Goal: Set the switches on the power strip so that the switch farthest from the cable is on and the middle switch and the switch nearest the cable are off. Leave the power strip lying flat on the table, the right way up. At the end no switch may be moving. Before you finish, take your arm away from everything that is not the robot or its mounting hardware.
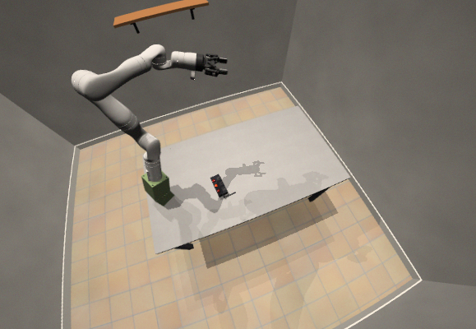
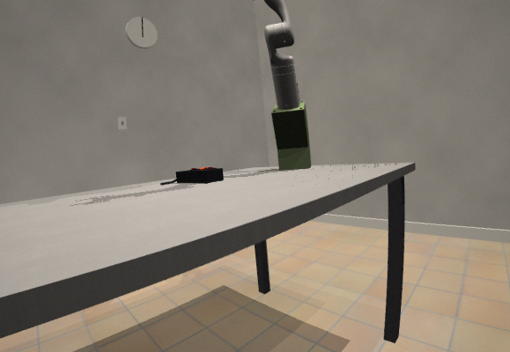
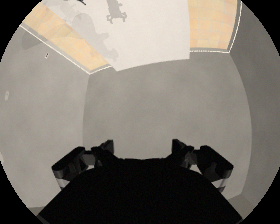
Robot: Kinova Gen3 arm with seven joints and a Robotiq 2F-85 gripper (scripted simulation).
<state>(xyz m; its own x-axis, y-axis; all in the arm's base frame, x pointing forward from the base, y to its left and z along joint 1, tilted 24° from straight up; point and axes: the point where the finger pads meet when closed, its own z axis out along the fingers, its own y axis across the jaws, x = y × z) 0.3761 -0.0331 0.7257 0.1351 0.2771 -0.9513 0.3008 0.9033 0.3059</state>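
Note:
A black power strip (image 1: 219,186) lies flat on the grey table (image 1: 246,173), right way up, with red switches on top and a short cable stub at its front end. The switches are too small to tell which are on. My gripper (image 1: 222,66) is open and empty, held high in the air well above the table and far from the strip. Its fingers show at the bottom of the wrist view (image 3: 140,156).
The arm's green base block (image 1: 157,188) stands on the table's left edge, near the strip. A wooden shelf (image 1: 159,12) hangs on the wall behind the arm. The table edges drop to a tiled floor.

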